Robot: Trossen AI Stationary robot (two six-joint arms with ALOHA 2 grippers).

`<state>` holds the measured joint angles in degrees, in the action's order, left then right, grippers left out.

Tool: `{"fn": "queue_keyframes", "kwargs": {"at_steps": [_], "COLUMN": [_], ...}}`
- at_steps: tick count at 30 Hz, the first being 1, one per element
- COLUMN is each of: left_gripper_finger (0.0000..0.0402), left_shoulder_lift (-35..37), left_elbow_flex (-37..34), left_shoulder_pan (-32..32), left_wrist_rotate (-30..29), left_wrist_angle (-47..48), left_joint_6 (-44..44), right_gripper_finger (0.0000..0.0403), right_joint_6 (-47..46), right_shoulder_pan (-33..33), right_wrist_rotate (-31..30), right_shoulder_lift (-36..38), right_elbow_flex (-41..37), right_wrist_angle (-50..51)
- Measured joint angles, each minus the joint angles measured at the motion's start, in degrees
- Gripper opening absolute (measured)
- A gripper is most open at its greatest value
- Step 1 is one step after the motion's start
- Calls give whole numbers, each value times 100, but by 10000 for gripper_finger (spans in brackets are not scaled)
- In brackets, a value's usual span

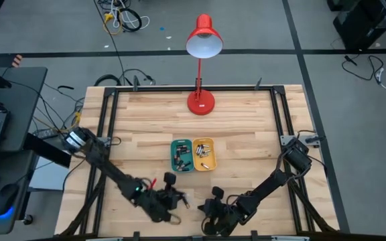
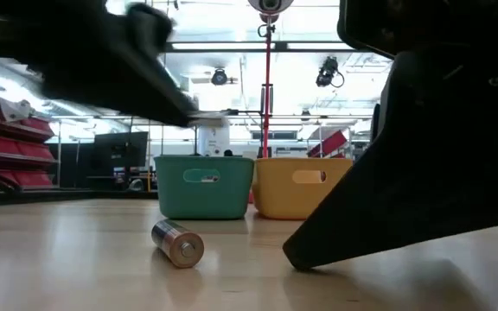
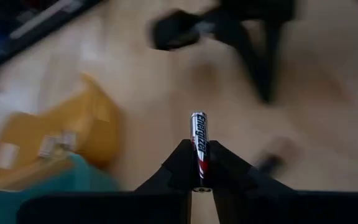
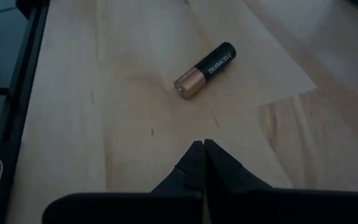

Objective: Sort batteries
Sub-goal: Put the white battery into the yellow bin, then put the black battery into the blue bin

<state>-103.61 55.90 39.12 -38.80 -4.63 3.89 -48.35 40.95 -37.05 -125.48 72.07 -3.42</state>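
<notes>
My left gripper (image 3: 199, 155) is shut on a slim silver, black and red battery (image 3: 198, 132), raised above the table's near part (image 1: 171, 195). A thicker black and copper battery (image 4: 205, 70) lies on its side on the wood, also seen in the low view (image 2: 177, 242). My right gripper (image 4: 204, 144) is shut with nothing in it. It points down at a slant a short way from that battery, its tips low by the tabletop (image 2: 296, 253). A teal tray (image 1: 181, 155) and a yellow tray (image 1: 204, 154) hold several batteries. My left gripper pinches the slim battery's lower half (image 3: 199, 163) between its two fingers. The battery lies along the fingers, its far end (image 3: 198, 117) sticking out past the tips. It is lifted clear of the table, and the fingers slant downward.
A red desk lamp (image 1: 200, 100) stands at the table's far middle. The two trays sit side by side mid-table, teal (image 2: 204, 186) left of yellow (image 2: 305, 186). Black frame rails (image 1: 106, 134) run along the table's sides. Bare wood lies between the trays and the near edge.
</notes>
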Motion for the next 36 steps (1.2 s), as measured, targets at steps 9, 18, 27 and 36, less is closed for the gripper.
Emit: {"fn": "queue_keyframes", "kwargs": {"at_steps": [9,18,27,36], "left_gripper_finger": [46,51,162,232], "left_shoulder_lift": [296,306,308,420], "left_elbow_flex": [4,7,9,19], "left_shoulder_pan": [-1287,-2273,-2487,-1848], "left_wrist_rotate": [338,1216,1100,913], "left_wrist_angle": [-482,-638,-746,-858], "left_joint_6": [-1054,-1105,-1105,-1354], "right_gripper_finger": [0,3,18,44], "right_joint_6": [17,-71,-780,-1647], "right_shoulder_pan": [0,-69,-138,-142], "right_wrist_rotate": [-87,-218,-644,-801], "right_shoulder_lift": [1,3,3,3], "right_elbow_flex": [2,2,0,-2], "right_wrist_angle": [53,149,397,589]}}
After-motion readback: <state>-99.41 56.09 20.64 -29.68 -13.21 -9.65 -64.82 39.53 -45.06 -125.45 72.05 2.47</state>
